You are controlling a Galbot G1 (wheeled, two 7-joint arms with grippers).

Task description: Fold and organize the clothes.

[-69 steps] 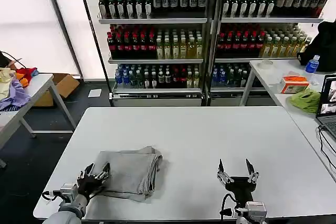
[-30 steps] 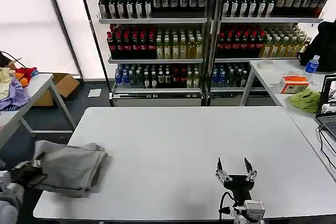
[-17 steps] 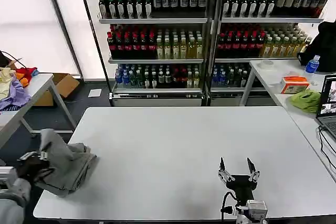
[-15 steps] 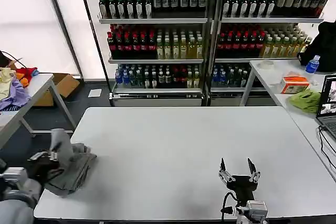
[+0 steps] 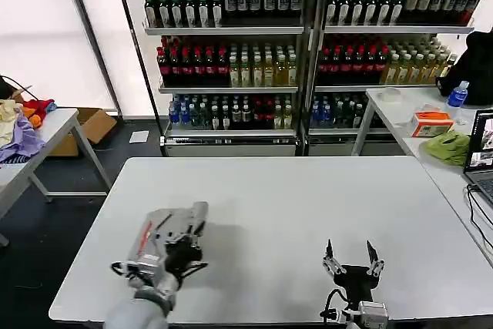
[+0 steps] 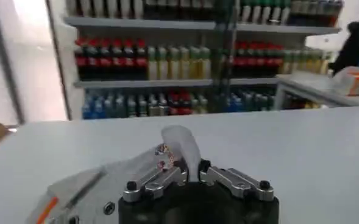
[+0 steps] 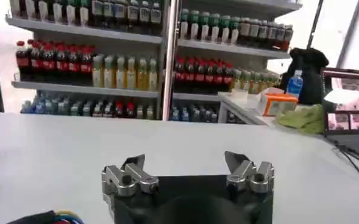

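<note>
The clothes are one light grey shirt [image 5: 171, 225], bunched up over the front left part of the white table [image 5: 308, 198]. An orange strip of it shows on one side. My left gripper [image 5: 182, 250] is shut on a fold of the shirt [image 6: 182, 143], and the small multicoloured print sits beside the left gripper [image 6: 188, 173] in its wrist view. The rest of the cloth trails out to the gripper's left. My right gripper [image 5: 352, 256] hovers open near the table's front right edge with nothing between its fingers. From its own wrist, the right gripper [image 7: 185, 161] has bare table ahead.
Shelves of bottles [image 5: 308, 44] stand behind the table. A side table on the right holds a lime-green cloth [image 5: 448, 146], an orange box [image 5: 431, 122] and a laptop [image 5: 482, 152]. A table at the far left carries a lilac cloth [image 5: 21, 142].
My left gripper, which had carried the shirt past the table's left edge, has swung back right over the table with the shirt bunched in it. The right gripper has barely moved.
</note>
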